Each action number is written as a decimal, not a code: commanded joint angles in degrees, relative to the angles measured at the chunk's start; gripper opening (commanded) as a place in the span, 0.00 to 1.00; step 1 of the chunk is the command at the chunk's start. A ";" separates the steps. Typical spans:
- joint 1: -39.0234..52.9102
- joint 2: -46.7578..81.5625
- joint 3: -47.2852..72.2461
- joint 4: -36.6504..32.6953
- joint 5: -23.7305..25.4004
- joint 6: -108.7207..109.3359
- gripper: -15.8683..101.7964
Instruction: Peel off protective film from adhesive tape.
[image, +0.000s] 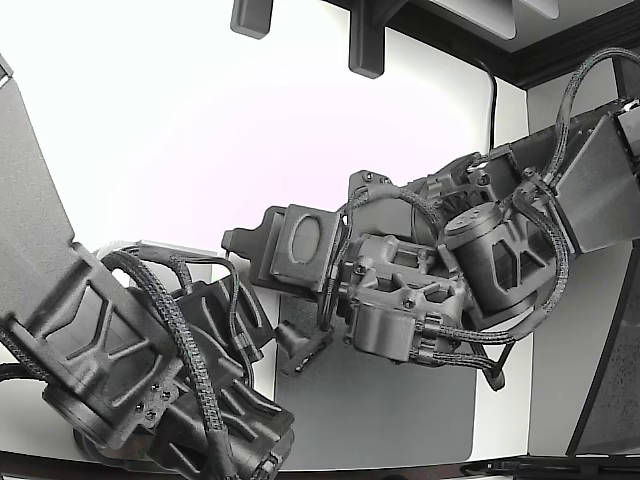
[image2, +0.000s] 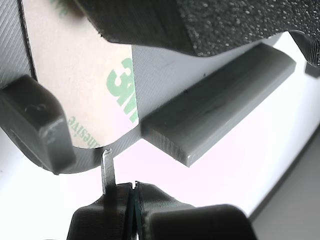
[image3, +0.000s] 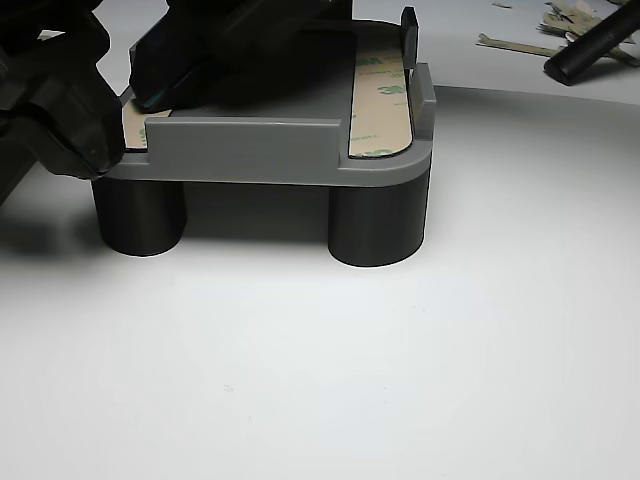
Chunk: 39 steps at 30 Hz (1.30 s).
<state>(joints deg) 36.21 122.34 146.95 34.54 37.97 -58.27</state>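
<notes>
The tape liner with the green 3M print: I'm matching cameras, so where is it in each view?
Exterior view: not visible; arms block it.
Wrist view: the tape liner sits on the grey part, just beyond the gripper.
Other view: a liner strip lies along the part's right edge.
Shared landmark: the grey part.

Protective film (image2: 80, 80) cream-beige, green printed lettering. Second film strip (image3: 380, 105) same cream, faint green print. Fixture plate (image3: 250, 150) mid grey; its cylindrical legs (image3: 378, 225) near black. Pincer (image2: 134, 210) dark grey, matte. Foam pad (image2: 225, 22) black, speckled. Counter (image3: 400, 380) white. Arms (image: 420, 290) dark grey, black braided cables.
</notes>
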 joint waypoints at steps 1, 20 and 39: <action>-0.88 2.11 -0.53 -1.23 0.09 -0.09 0.04; -1.23 1.93 -1.14 -0.70 -0.44 0.79 0.04; -1.23 0.44 -2.37 0.62 -0.53 1.67 0.04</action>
<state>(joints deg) 35.77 121.99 146.34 35.42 37.35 -56.69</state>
